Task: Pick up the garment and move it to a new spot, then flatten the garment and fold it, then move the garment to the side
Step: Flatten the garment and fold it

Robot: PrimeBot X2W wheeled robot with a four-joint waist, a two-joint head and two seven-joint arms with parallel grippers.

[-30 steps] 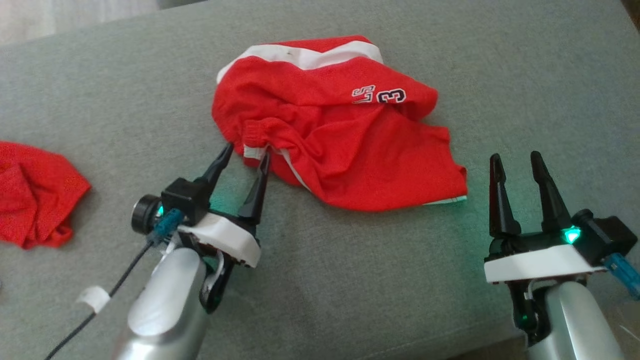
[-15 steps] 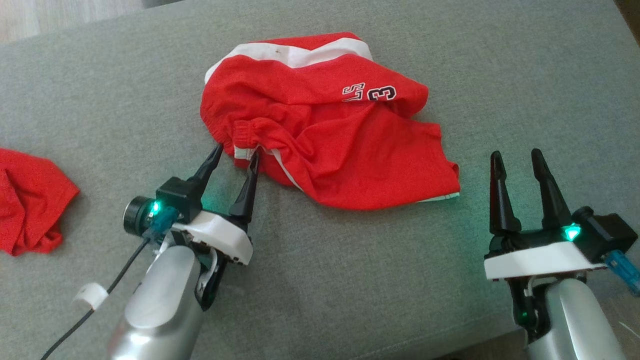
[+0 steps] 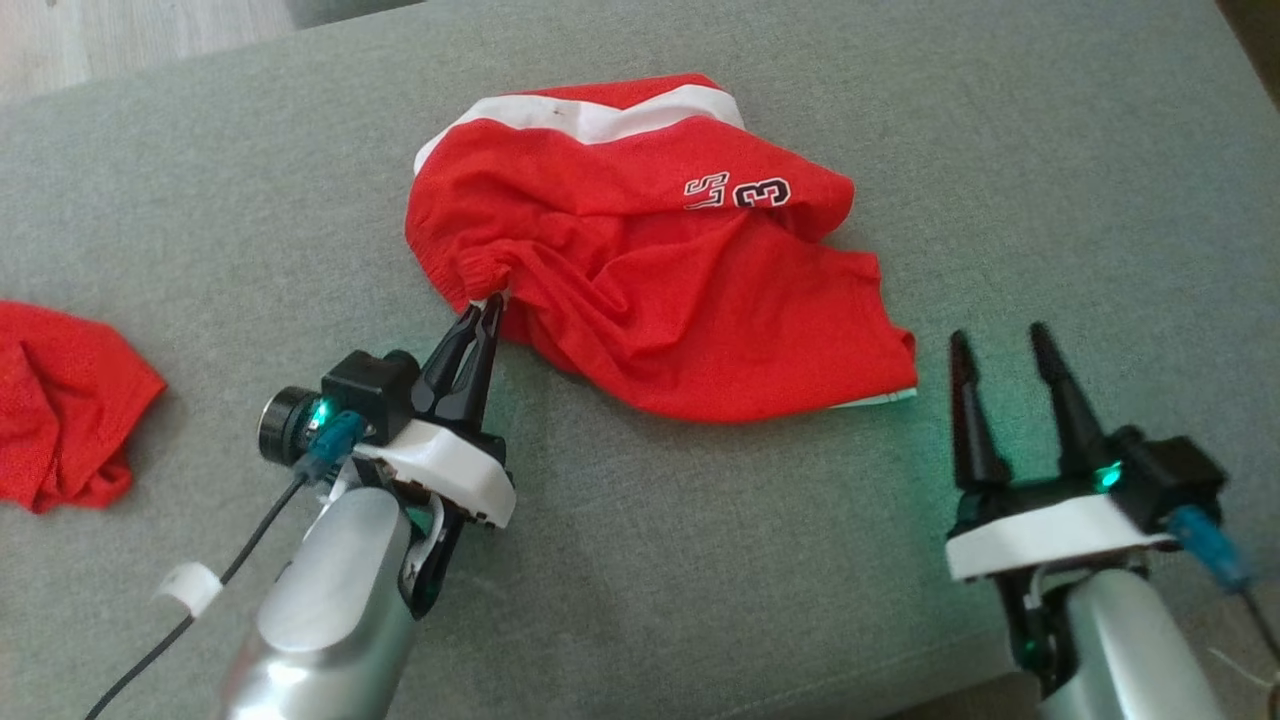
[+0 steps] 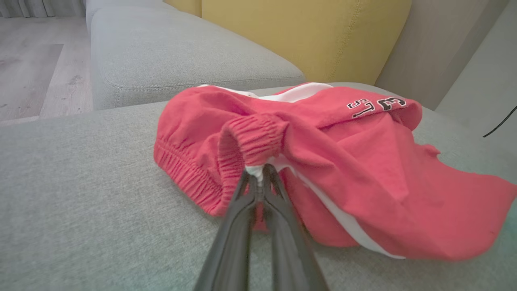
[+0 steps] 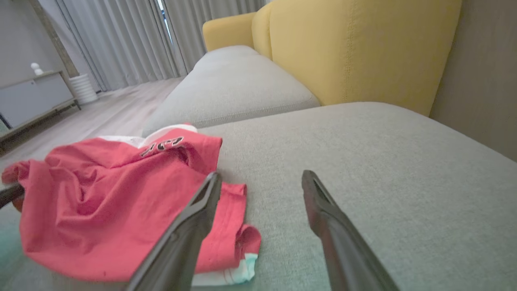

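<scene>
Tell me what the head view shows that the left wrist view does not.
Head view adds: the open right claw and a second red cloth at the left. Left wrist view adds: the yellow backrest behind. Both share: the red garment on the grey cushion, with the left claw shut on its near edge.

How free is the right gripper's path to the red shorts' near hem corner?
Likely yes: the right gripper, open, sits beside the hem corner of the red shorts, with bare grey cushion between.

Matt red cloth garment [image 3: 660,290] lies on a rough-woven grey fabric cushion [image 3: 700,560].
</scene>
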